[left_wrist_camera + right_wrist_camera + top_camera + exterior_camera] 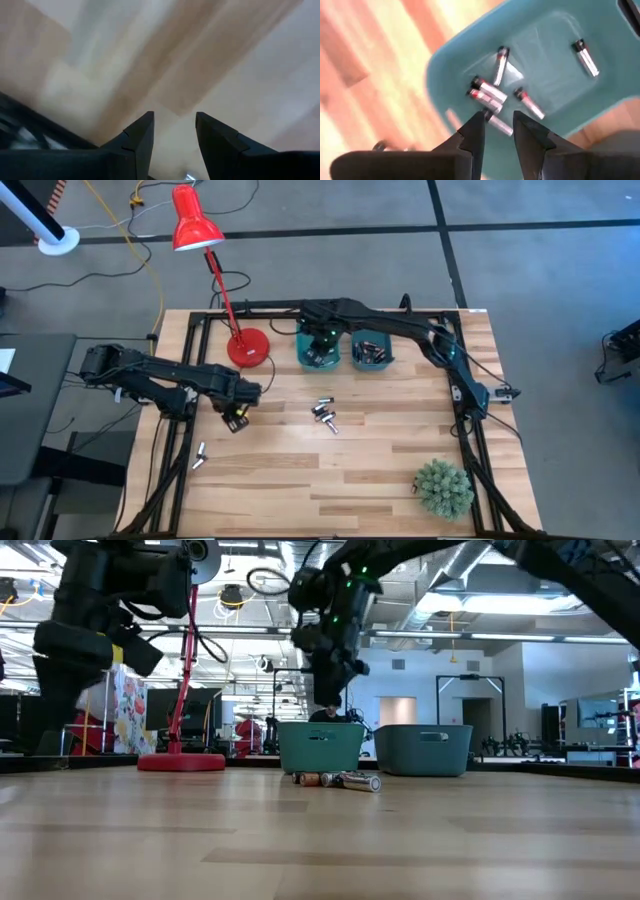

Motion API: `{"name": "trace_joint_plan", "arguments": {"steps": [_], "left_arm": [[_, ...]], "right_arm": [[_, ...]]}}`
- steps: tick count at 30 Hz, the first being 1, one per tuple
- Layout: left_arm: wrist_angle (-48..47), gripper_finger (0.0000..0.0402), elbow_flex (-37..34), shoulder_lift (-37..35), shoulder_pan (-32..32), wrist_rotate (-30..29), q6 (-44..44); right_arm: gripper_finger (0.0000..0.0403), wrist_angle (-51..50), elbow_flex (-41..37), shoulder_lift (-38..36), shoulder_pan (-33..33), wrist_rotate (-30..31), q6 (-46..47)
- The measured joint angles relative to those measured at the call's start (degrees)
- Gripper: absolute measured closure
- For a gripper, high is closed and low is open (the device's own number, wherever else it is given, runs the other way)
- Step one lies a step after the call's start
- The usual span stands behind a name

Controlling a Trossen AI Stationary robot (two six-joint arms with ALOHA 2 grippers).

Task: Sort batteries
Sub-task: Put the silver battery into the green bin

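Wooden tabletop (380,470) carries two teal bins, a red lamp (200,240) and a small green plant (443,487). Right pincer (496,119) hovers over the left bin (319,350), its fingers a little apart and empty; several batteries (492,92) lie on that bin's floor below it. Right bin (371,351) holds more cells. A few loose batteries (325,414) lie mid-tabletop, and two more (199,456) seem to lie near the left edge. Left pincer (174,125) hangs above bare wood beside the lamp base, fingers apart, holding nothing.
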State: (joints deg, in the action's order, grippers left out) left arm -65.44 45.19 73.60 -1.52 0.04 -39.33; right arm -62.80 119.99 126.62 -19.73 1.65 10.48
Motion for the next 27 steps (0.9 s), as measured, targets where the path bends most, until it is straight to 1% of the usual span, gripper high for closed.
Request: {"name": "trace_joint_plan", "arguments": {"steps": [2,4,6,8,13,16,19,22,27], "left_arm": [[-1.3,0.026,0.0,0.0,-0.5,2.9,-4.5],[-3.0,0.026,0.0,0.0,-1.1,5.2,-8.9],[-5.0,0.026,0.0,0.0,-1.9,7.2,-13.0],[-5.8,0.026,-0.2,0.0,-2.6,8.9,-16.3],[-5.9,0.026,-2.3,0.0,-4.5,14.4,-21.7],[-5.8,0.026,-3.7,0.0,-6.2,16.4,-24.4],[-5.3,0.026,-4.4,0.6,-7.6,17.2,-25.1],[-5.5,0.026,-4.4,1.2,-8.4,17.7,-23.6],[-5.7,0.026,-4.5,4.4,-9.6,21.1,-19.2]], "right_arm": [[0.0286,0.4,-2.5,-2.2,1.2,0.3,0.0],[0.0286,1.3,-5.8,-4.7,2.6,2.0,0.5],[0.0286,2.7,-9.7,-7.6,4.1,3.9,2.0],[0.0286,4.6,-14.0,-11.1,5.6,4.4,3.1],[0.0286,9.5,-25.6,-20.2,10.1,4.7,6.5],[0.0286,12.4,-32.3,-25.4,13.1,5.2,10.1],[0.0286,15.1,-38.3,-29.9,16.4,6.4,13.5],[0.0286,17.3,-43.0,-33.0,19.4,6.5,16.9],[0.0286,18.9,-47.9,-35.6,23.4,8.8,21.1]]}}
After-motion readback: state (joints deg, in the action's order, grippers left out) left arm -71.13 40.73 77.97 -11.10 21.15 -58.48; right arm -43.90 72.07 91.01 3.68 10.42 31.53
